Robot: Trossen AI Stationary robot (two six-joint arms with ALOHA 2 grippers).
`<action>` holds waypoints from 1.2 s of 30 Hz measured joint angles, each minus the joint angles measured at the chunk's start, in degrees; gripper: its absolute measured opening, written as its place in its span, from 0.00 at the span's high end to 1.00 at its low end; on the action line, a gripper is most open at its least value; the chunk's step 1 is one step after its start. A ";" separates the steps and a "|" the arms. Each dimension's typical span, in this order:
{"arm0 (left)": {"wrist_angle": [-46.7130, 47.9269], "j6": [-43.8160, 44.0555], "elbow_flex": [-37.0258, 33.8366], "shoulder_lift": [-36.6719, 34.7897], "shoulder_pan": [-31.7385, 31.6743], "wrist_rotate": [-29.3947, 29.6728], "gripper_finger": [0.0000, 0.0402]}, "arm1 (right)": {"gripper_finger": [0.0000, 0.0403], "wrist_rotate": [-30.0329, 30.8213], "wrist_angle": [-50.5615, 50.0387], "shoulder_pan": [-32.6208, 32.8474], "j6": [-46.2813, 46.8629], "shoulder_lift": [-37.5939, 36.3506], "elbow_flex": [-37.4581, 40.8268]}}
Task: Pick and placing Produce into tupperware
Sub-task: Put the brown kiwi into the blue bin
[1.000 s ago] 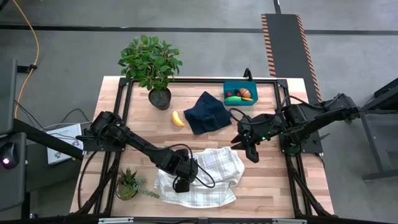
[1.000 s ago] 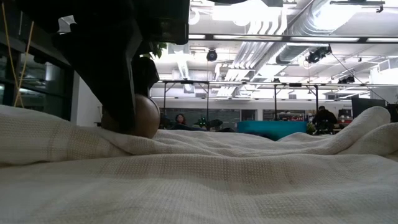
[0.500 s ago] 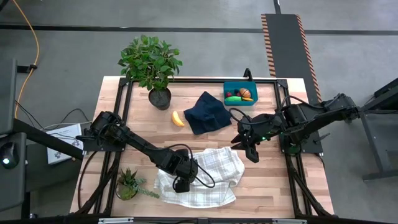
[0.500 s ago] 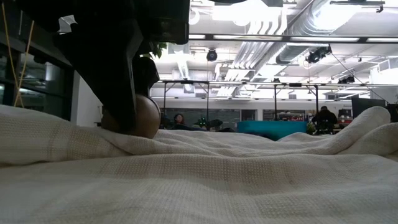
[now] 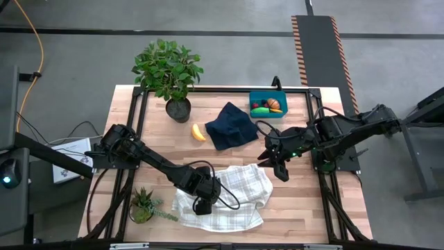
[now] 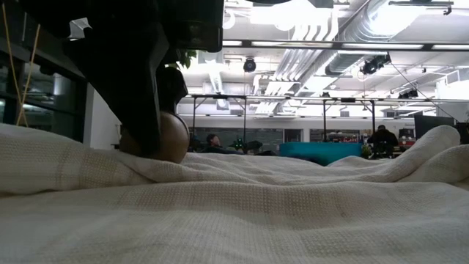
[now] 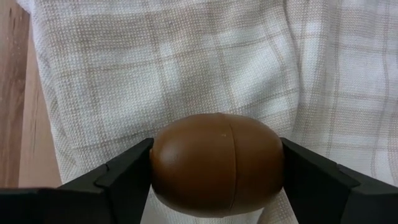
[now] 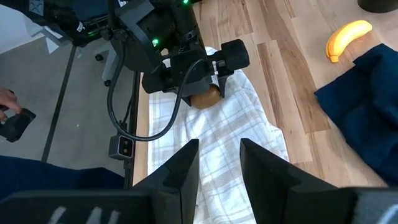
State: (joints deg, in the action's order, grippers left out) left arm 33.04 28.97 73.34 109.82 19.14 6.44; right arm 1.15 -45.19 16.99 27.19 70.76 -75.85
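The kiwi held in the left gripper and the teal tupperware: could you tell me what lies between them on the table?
In the high view, the white checked cloth, bare wood and the dark navy cloth lie between the kiwi and the tupperware.

Checked white cloth [image 5: 236,194], crumpled navy cloth [image 5: 232,125], large potted plant [image 5: 168,73], small plant [image 5: 143,205] on wooden table [image 5: 291,201].

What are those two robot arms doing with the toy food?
The left end effector is shut on the kiwi, low over the checked cloth at the table's near edge. The right end effector hangs open beside that cloth, holding nothing. The tupperware at the far right corner already has some produce in it. A banana lies on the wood next to the navy cloth.
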 joint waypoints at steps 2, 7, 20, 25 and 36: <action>0.00 0.02 0.01 0.00 0.00 0.02 0.28 | 0.73 0.00 0.01 -0.01 0.01 0.00 0.00; 0.00 0.24 0.00 0.00 0.00 0.02 0.27 | 0.73 0.00 0.02 -0.01 0.00 0.00 0.00; -0.08 1.44 0.96 0.00 0.00 0.26 0.28 | 0.73 0.56 3.67 -0.11 -1.81 0.00 0.00; 0.04 -0.20 3.95 0.00 0.00 2.66 0.27 | 0.73 5.36 3.99 -0.55 -3.17 -0.60 0.02; 6.07 -4.77 12.44 0.00 -0.07 10.54 0.27 | 0.73 18.43 0.94 -4.36 -1.68 -7.90 0.02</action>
State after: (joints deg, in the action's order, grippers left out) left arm 39.10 24.20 85.78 109.82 19.07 16.97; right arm 19.57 -44.25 12.63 25.51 62.86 -75.83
